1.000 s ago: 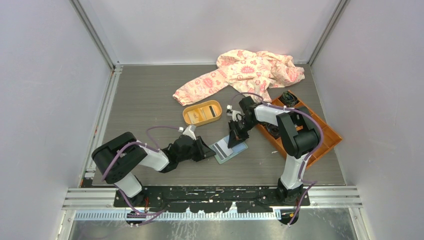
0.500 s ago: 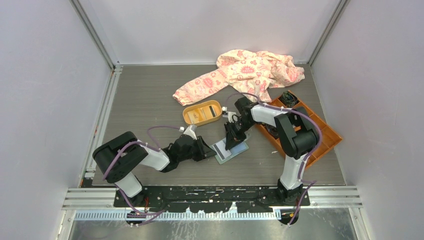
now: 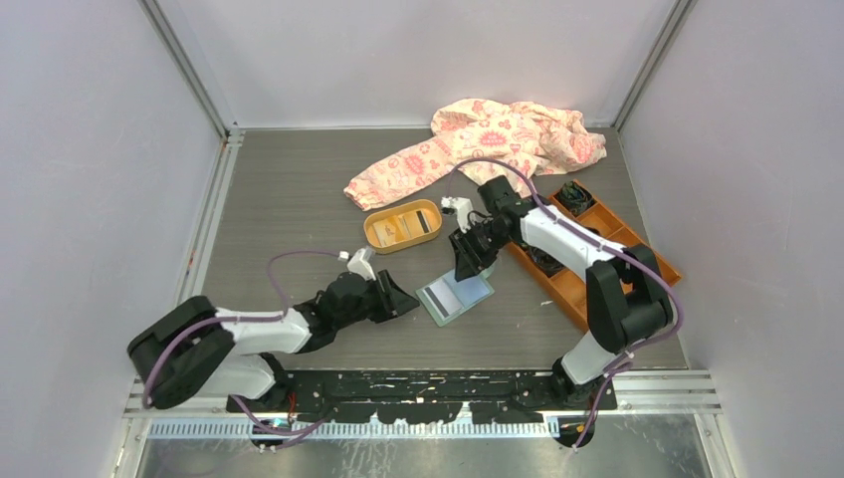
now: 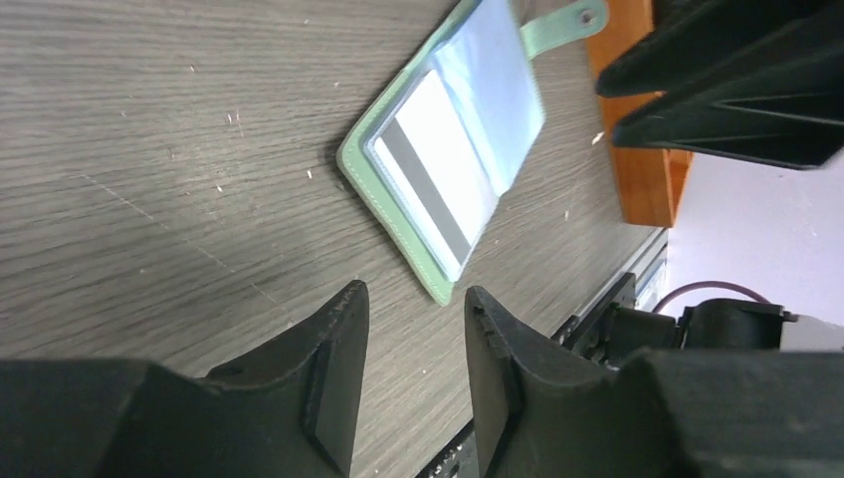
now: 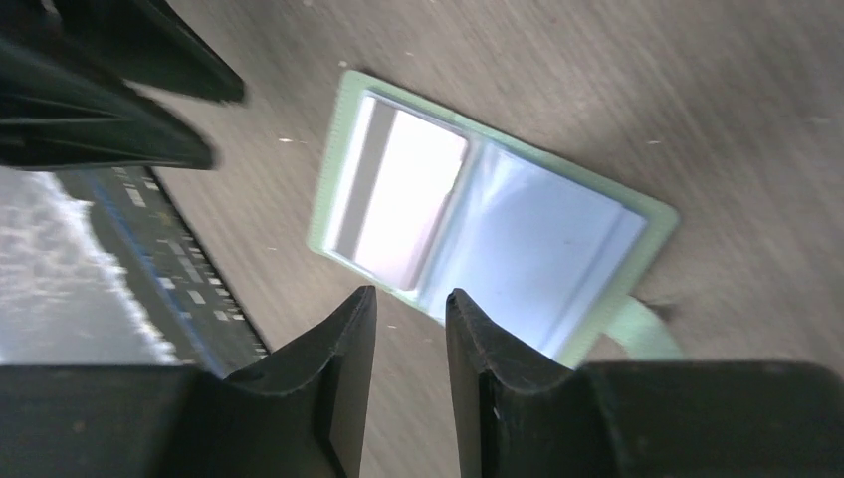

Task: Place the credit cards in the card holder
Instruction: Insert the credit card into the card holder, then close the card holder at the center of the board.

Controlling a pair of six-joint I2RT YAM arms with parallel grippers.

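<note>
The card holder (image 3: 455,297) lies open and flat on the surface (image 3: 299,199), between the two arms. Both arms have drawn back from it in the last second. The left claw (image 4: 415,299) now sits just short of its near edge. The right claw (image 5: 410,297) has lifted clear, and both have spread and hold nothing. I take that as a card just released.

The orange compartmented box (image 3: 617,261) at the right has dark objects in its far cells. The orange oval tray (image 3: 402,225) behind the holder seems to contain more striped cards, though they are too small to count. One credit card (image 5: 403,204), pale with a dark stripe, sits in the holder's left clear pocket; the other pocket looks bare.
</note>
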